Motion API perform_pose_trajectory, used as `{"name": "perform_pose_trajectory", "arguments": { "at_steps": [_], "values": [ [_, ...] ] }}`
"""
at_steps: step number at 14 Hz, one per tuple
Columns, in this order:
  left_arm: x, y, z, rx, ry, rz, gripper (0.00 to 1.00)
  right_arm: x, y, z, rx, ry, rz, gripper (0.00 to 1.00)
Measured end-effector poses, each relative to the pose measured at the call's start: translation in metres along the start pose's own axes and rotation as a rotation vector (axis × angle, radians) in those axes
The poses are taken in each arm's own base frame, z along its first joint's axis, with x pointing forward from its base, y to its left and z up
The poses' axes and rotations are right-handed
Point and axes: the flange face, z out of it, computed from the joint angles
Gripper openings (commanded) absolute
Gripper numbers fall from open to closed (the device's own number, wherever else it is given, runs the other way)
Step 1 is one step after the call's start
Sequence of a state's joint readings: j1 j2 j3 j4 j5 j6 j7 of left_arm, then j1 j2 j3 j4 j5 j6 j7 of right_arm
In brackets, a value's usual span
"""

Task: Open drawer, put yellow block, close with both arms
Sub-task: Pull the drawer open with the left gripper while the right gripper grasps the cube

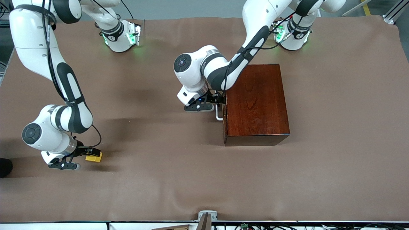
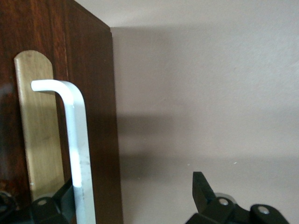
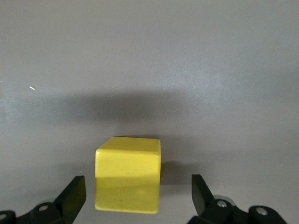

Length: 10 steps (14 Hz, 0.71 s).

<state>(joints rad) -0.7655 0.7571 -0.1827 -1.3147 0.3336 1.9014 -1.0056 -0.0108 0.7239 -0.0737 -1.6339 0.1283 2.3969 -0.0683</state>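
The dark reddish-brown wooden box (image 1: 257, 102) stands toward the left arm's end of the table. Its drawer (image 1: 225, 118) is shut, with the white bar handle (image 1: 218, 114) on the front that faces the right arm's end. My left gripper (image 1: 221, 99) is open at the handle. In the left wrist view the handle (image 2: 74, 140) lies between the fingers (image 2: 202, 189), close against one of them, and my left gripper (image 2: 133, 191) is not closed on it. The yellow block (image 1: 95, 157) rests on the cloth. My right gripper (image 1: 91, 152) is open around the block (image 3: 128, 179), with gaps on both sides.
A brown cloth (image 1: 179, 172) covers the whole table. The arms' green-lit bases (image 1: 123, 36) stand along the edge farthest from the front camera. A small grey mount (image 1: 207, 216) sits at the nearest table edge.
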Motion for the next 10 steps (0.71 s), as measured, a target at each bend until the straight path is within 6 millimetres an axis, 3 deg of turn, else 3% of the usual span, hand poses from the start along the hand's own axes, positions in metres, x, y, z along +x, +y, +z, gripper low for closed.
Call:
{"name": "perform_pose_trajectory", "arguments": {
  "at_steps": [1, 2, 3, 4, 7, 10],
  "values": [
    [0.001, 0.001, -0.003, -0.012, 0.008, -0.004, 1.00, 0.000, 0.000, 0.004, 0.003, 0.000, 0.005, 1.00],
    [0.002, 0.003, -0.005, -0.024, 0.016, -0.006, 1.00, 0.000, 0.001, 0.008, 0.003, 0.005, 0.007, 0.90],
    [0.003, 0.004, -0.008, -0.035, 0.023, -0.006, 1.00, 0.000, 0.001, 0.011, 0.001, 0.015, 0.007, 0.36],
    [0.002, 0.006, -0.010, -0.045, 0.029, -0.005, 1.00, 0.001, 0.002, 0.013, 0.000, 0.026, 0.008, 0.00],
    [0.001, 0.011, -0.013, -0.072, 0.045, 0.000, 1.00, 0.005, 0.007, 0.010, -0.002, 0.045, 0.014, 0.00],
    [0.001, 0.014, -0.013, -0.086, 0.048, -0.002, 1.00, 0.017, 0.019, -0.005, -0.005, 0.065, -0.065, 0.00]
  ]
}}
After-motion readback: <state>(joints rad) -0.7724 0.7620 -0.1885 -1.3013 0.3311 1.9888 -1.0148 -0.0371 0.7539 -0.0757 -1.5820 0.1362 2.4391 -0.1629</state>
